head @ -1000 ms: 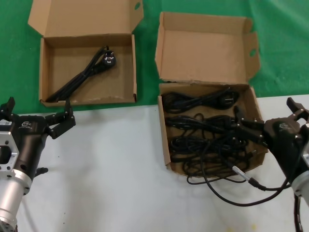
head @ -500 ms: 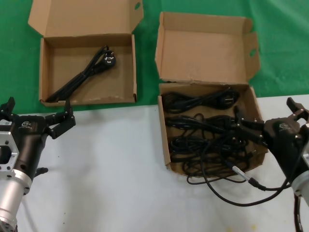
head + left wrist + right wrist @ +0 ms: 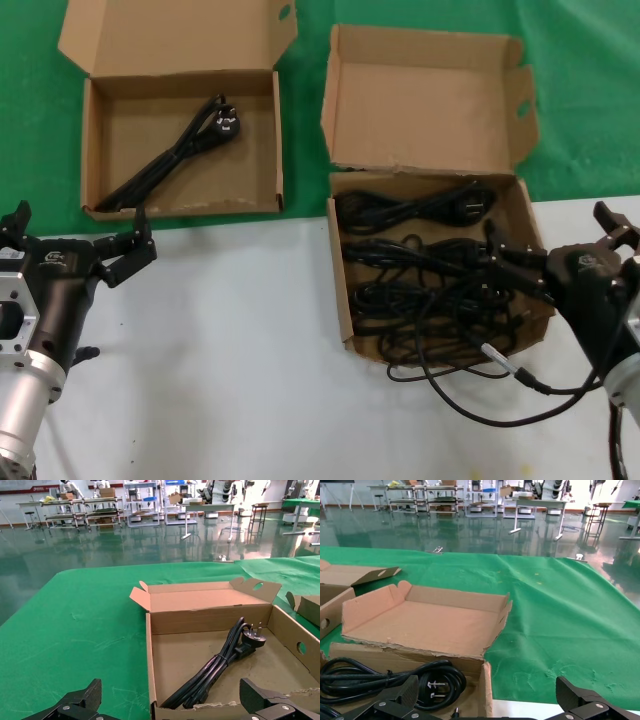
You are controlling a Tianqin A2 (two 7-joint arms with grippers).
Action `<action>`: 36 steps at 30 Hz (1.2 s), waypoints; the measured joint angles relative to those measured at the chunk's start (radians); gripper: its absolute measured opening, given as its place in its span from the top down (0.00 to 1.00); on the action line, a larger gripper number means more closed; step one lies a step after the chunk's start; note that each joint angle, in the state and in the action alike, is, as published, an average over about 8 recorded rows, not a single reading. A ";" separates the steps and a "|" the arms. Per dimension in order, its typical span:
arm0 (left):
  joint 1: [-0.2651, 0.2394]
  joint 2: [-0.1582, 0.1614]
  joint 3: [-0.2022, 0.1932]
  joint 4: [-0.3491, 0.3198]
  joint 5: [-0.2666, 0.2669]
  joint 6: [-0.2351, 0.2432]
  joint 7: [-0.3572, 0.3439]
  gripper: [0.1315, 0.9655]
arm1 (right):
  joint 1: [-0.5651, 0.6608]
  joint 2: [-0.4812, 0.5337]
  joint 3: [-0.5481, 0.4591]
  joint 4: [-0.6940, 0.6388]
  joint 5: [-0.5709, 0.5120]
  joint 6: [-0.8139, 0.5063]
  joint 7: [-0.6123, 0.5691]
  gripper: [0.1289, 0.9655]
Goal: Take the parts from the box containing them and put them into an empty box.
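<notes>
Right end effector (image 3: 548, 262) sits at the right wall of the squarer box (image 3: 340, 290), fingers spread apart & grasping nothing, one fingertip over the cords just inside the wall. Left end effector (image 3: 75, 240) hangs low over the white tabletop (image 3: 230, 380) in front of the wider box (image 3: 88, 150), fingers likewise released, nothing between them.

Cords (image 3: 430, 290): black looped bundles w/ moulded plugs fill the squarer box, lying across it in rows; near-side loops spill over the front wall onto the tabletop. One cord (image 3: 175, 155) lies diagonally in the wider box, plug toward the back wall, pins visible in left wrist view (image 3: 252, 636).

Both boxes stand lids up & open, the squarer one straddling the edge between tabletop & green cloth (image 3: 590, 90). Squarer box's hinge edge is ragged.

Small logo on each end effector body, not readable. No other writing legible.
</notes>
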 joint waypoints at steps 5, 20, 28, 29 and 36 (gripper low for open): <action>0.000 0.000 0.000 0.000 0.000 0.000 0.000 0.00 | 0.000 0.000 0.000 0.000 0.000 0.000 0.000 0.00; 0.000 0.000 0.000 0.000 0.000 0.000 0.000 0.00 | 0.000 0.000 0.000 0.000 0.000 0.000 0.000 0.00; 0.000 0.000 0.000 0.000 0.000 0.000 0.000 0.00 | 0.000 0.000 0.000 0.000 0.000 0.000 0.000 0.00; 0.000 0.000 0.000 0.000 0.000 0.000 0.000 0.00 | 0.000 0.000 0.000 0.000 0.000 0.000 0.000 0.00; 0.000 0.000 0.000 0.000 0.000 0.000 0.000 0.00 | 0.000 0.000 0.000 0.000 0.000 0.000 0.000 0.00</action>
